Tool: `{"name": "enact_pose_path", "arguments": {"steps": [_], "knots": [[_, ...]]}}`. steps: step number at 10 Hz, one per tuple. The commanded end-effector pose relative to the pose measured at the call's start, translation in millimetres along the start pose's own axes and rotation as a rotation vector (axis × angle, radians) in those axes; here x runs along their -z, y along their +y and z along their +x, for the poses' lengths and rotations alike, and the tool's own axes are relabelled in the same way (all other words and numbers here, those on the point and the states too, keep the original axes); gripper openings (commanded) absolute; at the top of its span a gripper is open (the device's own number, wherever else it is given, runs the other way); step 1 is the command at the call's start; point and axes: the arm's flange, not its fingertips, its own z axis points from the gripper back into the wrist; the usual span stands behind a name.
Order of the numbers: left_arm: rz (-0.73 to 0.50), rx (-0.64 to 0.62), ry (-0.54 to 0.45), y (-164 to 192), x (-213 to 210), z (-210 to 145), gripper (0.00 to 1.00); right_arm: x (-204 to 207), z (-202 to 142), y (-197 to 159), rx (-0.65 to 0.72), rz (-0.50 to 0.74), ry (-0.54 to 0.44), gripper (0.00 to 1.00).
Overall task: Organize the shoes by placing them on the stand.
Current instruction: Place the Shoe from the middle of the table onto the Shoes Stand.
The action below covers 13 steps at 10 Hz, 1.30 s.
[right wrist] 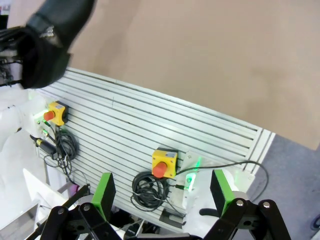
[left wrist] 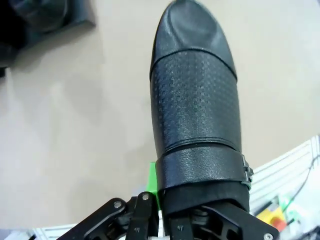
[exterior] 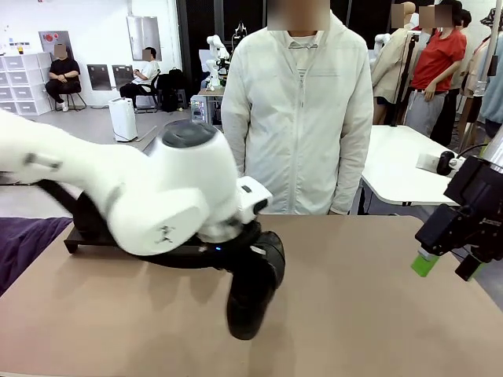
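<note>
Your left gripper (left wrist: 160, 220) is clamped on the shoe (left wrist: 195, 100) by its collar; right gripper (right wrist: 162, 195) spread, empty; a fast swing toward the stand (exterior: 78, 236) could twist the shoe loose.

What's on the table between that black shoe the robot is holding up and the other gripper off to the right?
Nothing: in the front view only bare tan tabletop lies between the shoe and the right gripper.
</note>
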Motion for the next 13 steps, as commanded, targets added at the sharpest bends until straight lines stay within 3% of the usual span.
{"name": "enact_pose_path", "arguments": {"steps": [1,4,5,6,7,8,9,13], "knots": [[0.04,-0.023,-0.054,88,-53,-14,0.0,-5,1,-1,-0.008,0.0,0.008,1.0],[0.051,-0.062,-0.006,234,-91,-30,0.0,-5,1,-1,-0.008,0.0,0.008,1.0],[0.037,-0.176,0.0,272,-95,-34,0.0,-5,1,-1,-0.008,0.0,0.008,1.0],[-0.063,-0.19,-0.042,298,-100,-43,0.0,-5,1,-1,-0.008,0.0,0.008,1.0],[-0.02,-0.378,-0.054,318,-99,-51,0.0,-5,1,-1,-0.008,0.0,0.008,1.0],[-0.06,-0.485,-0.053,319,-96,-55,0.0,-5,1,-1,-0.008,0.0,0.008,1.0],[0.0,-0.258,-0.019,321,-116,-24,0.0,-5,1,-1,-0.008,0.0,0.008,1.0],[0.0,-0.258,-0.019,321,-116,-24,0.0,-5,1,-1,-0.008,0.0,0.008,1.0]]}}
